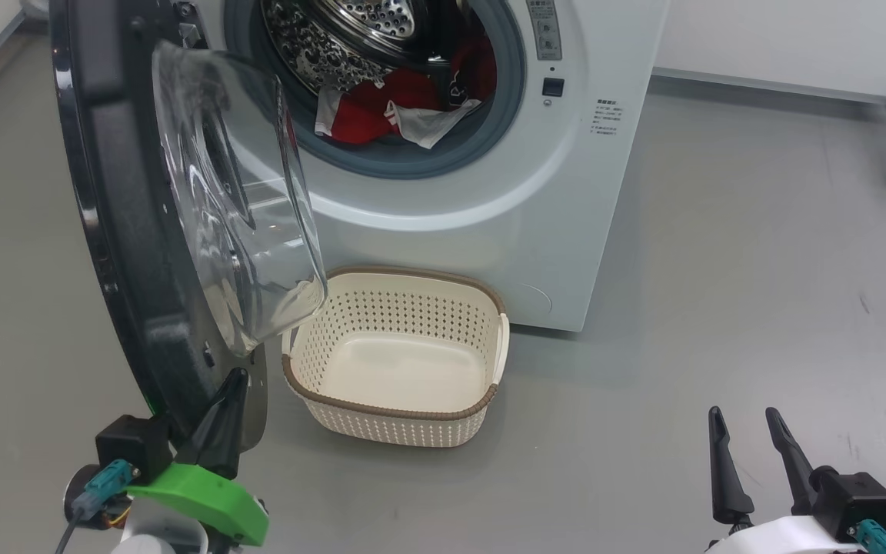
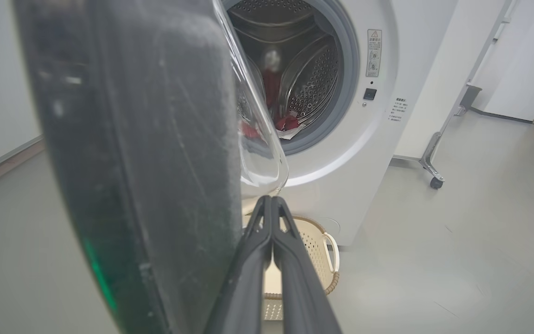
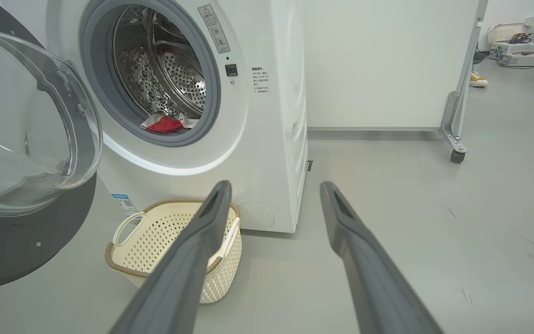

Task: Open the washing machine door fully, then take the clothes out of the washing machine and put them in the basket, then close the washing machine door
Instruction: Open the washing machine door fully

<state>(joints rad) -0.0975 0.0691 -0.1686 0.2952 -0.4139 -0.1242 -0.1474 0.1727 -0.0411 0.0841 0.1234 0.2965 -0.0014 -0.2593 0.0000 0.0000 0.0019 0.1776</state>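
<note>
Left gripper [image 1: 237, 377] up close in the head view, pinched shut on nothing, just beside the door [image 1: 128, 231] and its lower rim. Right gripper [image 1: 743, 415] is spread wide, empty, well apart. Left wrist view: door edge-on, probably needs pushing wider. Right wrist view: clothes [image 3: 165, 124] inside the washing machine [image 3: 267, 139], basket [image 3: 220, 273] empty on the grey floor [image 3: 410, 195].

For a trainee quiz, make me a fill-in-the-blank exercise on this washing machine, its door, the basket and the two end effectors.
1. The washing machine door stands ____.
2. The basket is ____.
3. The clothes lie in the steel ____ of the washing machine.
4. The left end effector is shut; the right end effector is ____.
Missing words: open, empty, drum, open.
</note>
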